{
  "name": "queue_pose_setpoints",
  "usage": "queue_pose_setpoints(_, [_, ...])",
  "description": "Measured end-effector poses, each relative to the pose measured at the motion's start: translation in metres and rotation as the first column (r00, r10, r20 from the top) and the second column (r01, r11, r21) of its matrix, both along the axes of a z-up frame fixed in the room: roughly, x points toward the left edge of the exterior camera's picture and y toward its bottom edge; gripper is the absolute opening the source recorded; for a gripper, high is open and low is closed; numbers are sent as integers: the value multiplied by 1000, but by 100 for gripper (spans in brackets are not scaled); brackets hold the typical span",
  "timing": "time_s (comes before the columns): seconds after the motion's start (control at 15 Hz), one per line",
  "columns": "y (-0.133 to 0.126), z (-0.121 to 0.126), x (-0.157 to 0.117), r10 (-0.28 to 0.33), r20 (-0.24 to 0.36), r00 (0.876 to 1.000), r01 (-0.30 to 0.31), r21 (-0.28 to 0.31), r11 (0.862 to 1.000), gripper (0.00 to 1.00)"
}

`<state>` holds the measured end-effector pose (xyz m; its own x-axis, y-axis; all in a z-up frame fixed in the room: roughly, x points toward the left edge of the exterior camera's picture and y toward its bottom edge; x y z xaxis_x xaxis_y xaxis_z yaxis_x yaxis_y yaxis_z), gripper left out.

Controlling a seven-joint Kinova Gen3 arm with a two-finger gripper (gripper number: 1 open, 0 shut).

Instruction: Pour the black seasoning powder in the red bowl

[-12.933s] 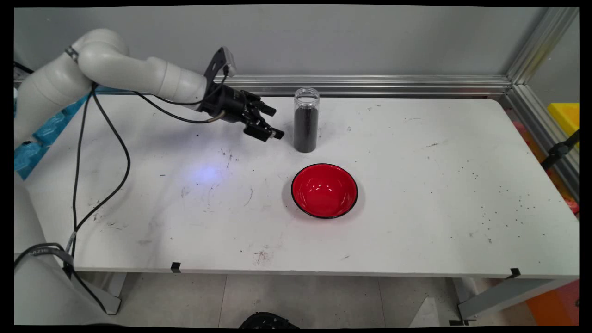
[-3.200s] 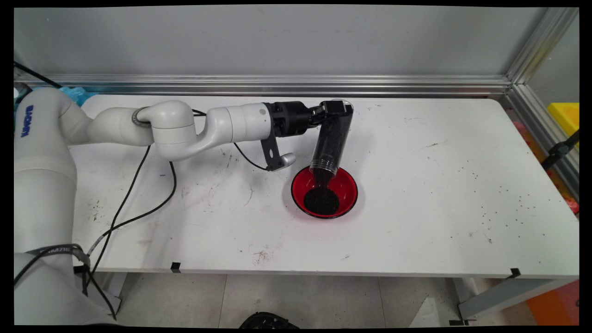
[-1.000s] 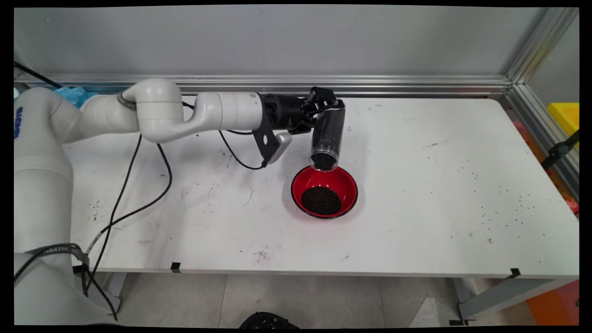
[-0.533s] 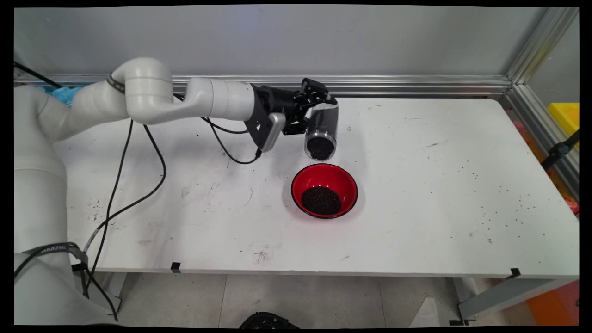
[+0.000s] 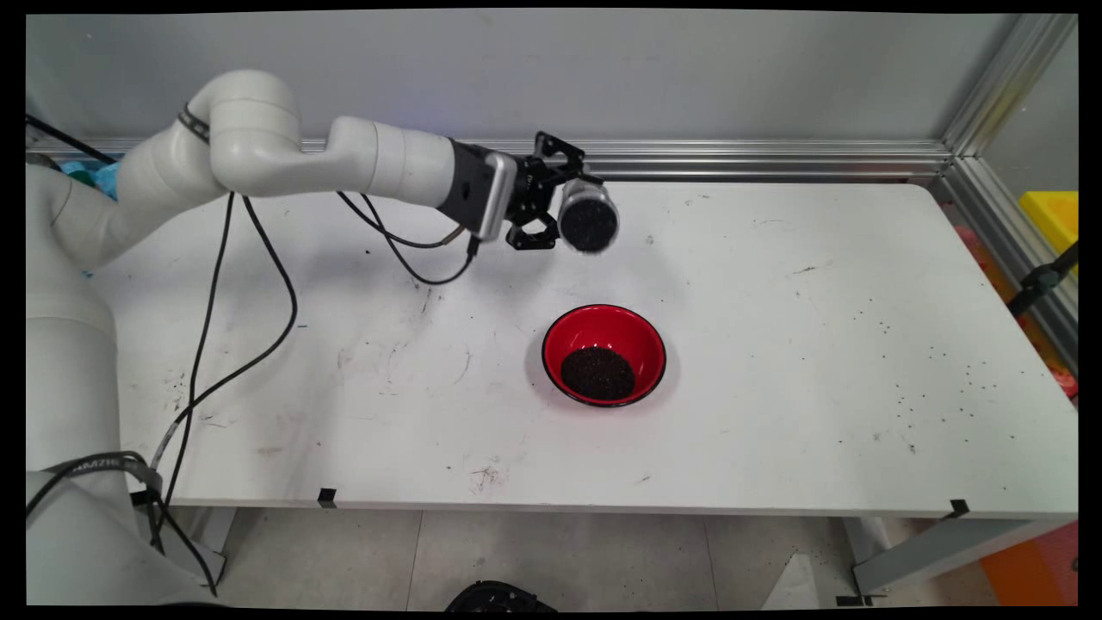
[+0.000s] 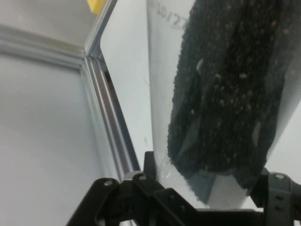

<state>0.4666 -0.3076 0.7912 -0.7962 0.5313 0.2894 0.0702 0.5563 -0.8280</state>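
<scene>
My gripper [image 5: 564,207] is shut on a clear plastic jar [image 5: 587,222] that holds dark grains. I hold the jar in the air above the table's far side, turned roughly level, with its open mouth facing the main camera. In the hand view the jar [image 6: 225,94] fills the upper right, dark grains piled along one side, and the black linkage runs across the bottom. Nearer on the table and a little right sits a red bowl [image 5: 641,340] with a black rim, apart from the jar, holding a heap of dark grains [image 5: 597,374].
The white table [image 5: 775,344] is scuffed, with dark specks scattered at its right. An aluminium rail [image 5: 758,159] runs along the back wall and down the right side. Black cables [image 5: 232,344] hang from the arm over the table's left part.
The jar has lifted away from the bowl, back and slightly left, and turned from mouth-down toward level. Grains no longer fall. The heap in the bowl has been poured in since the first picture, when the bowl was empty.
</scene>
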Motion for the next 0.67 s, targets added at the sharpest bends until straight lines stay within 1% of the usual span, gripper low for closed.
queue_pose_setpoints(0.13, [-1,3,7,39,-42,998,-36,68,997,0])
queue_pose_setpoints(0.2, [-1,4,11,61,-61,996,-54,111,992,0])
queue_pose_setpoints(0.27, [-1,4,15,91,-83,992,-77,161,984,0])
queue_pose_setpoints(0.4, [-1,5,23,148,-123,981,-113,255,960,0])
queue_pose_setpoints(0.47, [0,5,26,179,-142,974,-130,304,944,0])
queue_pose_setpoints(0.6, [1,4,33,246,-178,953,-159,396,904,0])
queue_pose_setpoints(0.67, [2,3,34,268,-189,945,-168,424,890,0])
